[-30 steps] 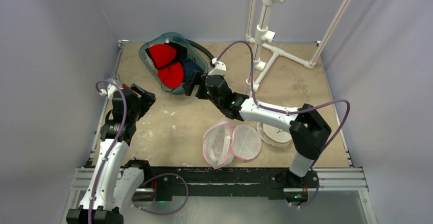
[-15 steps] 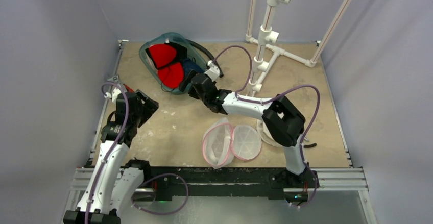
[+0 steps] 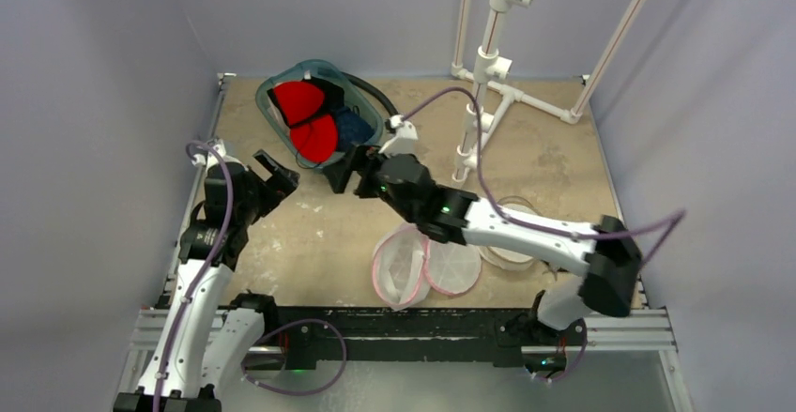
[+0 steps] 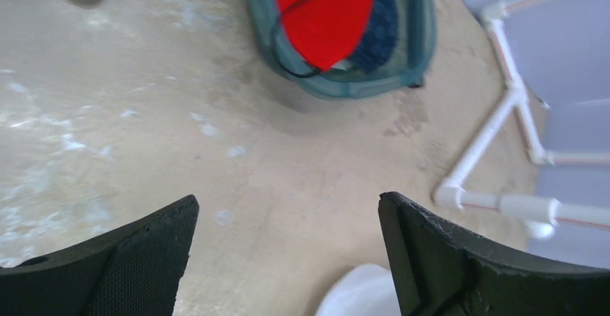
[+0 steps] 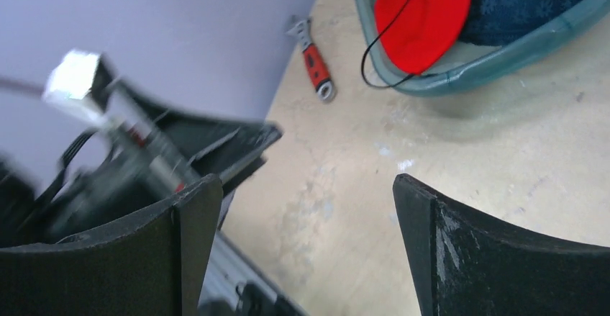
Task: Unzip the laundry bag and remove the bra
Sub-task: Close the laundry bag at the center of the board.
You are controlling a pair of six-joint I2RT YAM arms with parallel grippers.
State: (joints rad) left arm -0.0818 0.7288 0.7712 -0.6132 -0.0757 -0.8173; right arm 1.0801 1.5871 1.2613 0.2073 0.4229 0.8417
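The red bra (image 3: 308,119) lies in a teal basin (image 3: 272,121) at the back left, on top of a dark blue cloth (image 3: 355,129). The white mesh laundry bag (image 3: 424,262) with pink trim lies spread open in two round halves near the front middle. My right gripper (image 3: 340,173) hangs open just in front of the basin, holding nothing. My left gripper (image 3: 279,170) is open and empty to the left of it. The left wrist view shows the bra (image 4: 324,6) ahead and a white bag edge (image 4: 360,294) below the left gripper (image 4: 286,201). The right gripper (image 5: 306,181) spans bare table.
A white PVC pipe stand (image 3: 488,55) rises at the back right. A red-handled wrench (image 5: 316,64) lies by the left wall. A round pale disc (image 3: 514,248) sits under the right arm. My left arm (image 5: 144,165) is close beside the right gripper.
The left gripper has opened wider and moved toward the basin. The right arm swung its elbow out to the right while its gripper stayed in front of the basin.
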